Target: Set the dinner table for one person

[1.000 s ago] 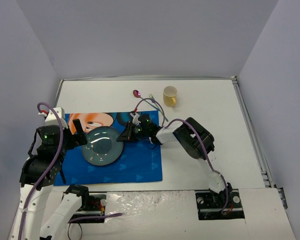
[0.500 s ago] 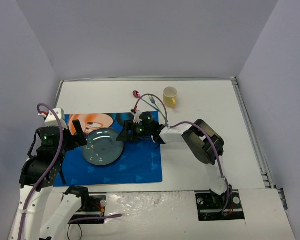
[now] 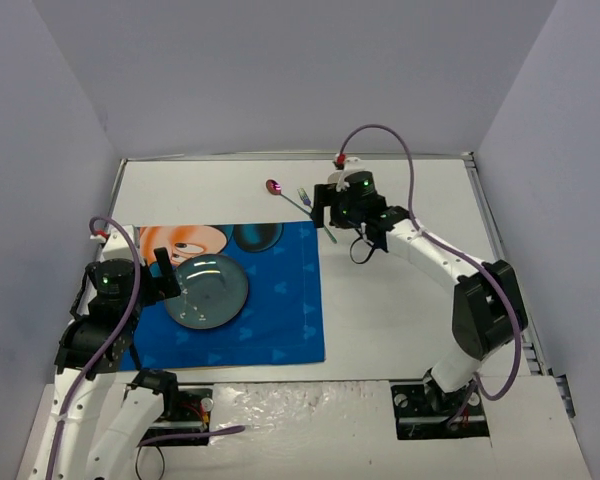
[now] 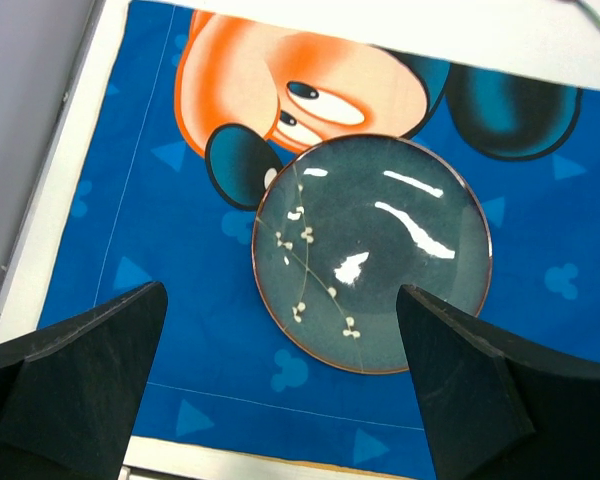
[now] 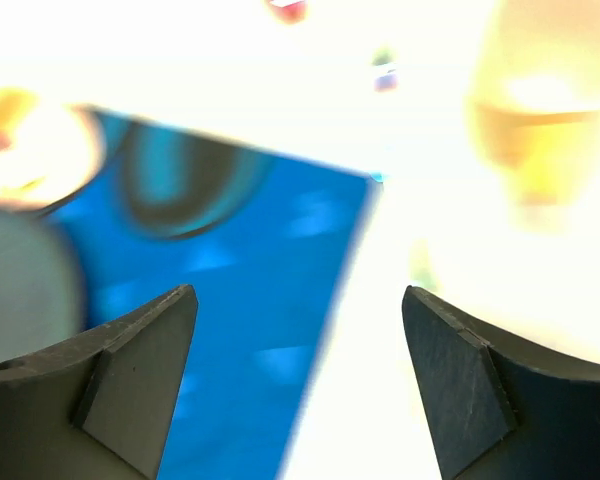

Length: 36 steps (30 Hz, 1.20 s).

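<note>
Surface: flat white metal-rimmed dinner table (image 3: 410, 300)
Near left: blue printed cloth placemat (image 3: 280, 330), round glossy teal plate (image 3: 206, 291)
Tools: left gripper (image 4: 280, 292), right gripper (image 5: 298, 292) spread

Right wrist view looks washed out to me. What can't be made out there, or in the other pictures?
- Right wrist view: glare and blur dissolve the pale yellow cup-like shape; whether it is a cup is unclear.
- Top view: the thin utensils on the white dinner table are a spoon and a fork, but the right arm overlaps them.
- Left wrist view: the blue cartoon placemat is cut off by the frame and the left gripper.
</note>
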Tool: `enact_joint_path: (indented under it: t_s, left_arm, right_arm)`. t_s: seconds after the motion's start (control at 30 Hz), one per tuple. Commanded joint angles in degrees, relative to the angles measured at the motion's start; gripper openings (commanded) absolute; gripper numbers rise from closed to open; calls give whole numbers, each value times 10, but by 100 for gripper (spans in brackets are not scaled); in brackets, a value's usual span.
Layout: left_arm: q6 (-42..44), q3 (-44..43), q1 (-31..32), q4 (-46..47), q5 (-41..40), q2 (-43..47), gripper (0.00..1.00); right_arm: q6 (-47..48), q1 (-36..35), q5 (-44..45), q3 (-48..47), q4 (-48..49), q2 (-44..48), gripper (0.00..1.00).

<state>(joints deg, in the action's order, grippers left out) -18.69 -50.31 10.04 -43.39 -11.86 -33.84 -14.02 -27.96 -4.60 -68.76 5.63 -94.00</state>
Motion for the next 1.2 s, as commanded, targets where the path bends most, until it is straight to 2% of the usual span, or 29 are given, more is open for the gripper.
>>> enact_joint_path:
  t_s: [0.0,0.23,0.5,0.67,0.87,1.0,1.17]
  left_arm:
    - [6,18,-4,72,-14,6,97]
    - [13,27,-4,80,-31,11,97]
    - [11,33,-5,83,-30,22,97]
    - [12,32,-6,85,-25,17,97]
    - [12,34,-10,87,-19,16,97]
    - [13,35,-13,88,-17,13,97]
    - [15,33,-19,89,-14,7,97]
  right_arm:
    - [94,37,66,-29,-29,-2,81]
    - [131,62,59,-95,-27,-72,80]
    - [157,72,53,-170,-26,-157,73]
    - [159,80,52,-195,-24,-195,60]
    - [163,88,36,-215,-21,-230,51]
    - [169,90,35,-227,-20,-241,45]
    - [170,94,35,-238,-19,-246,32]
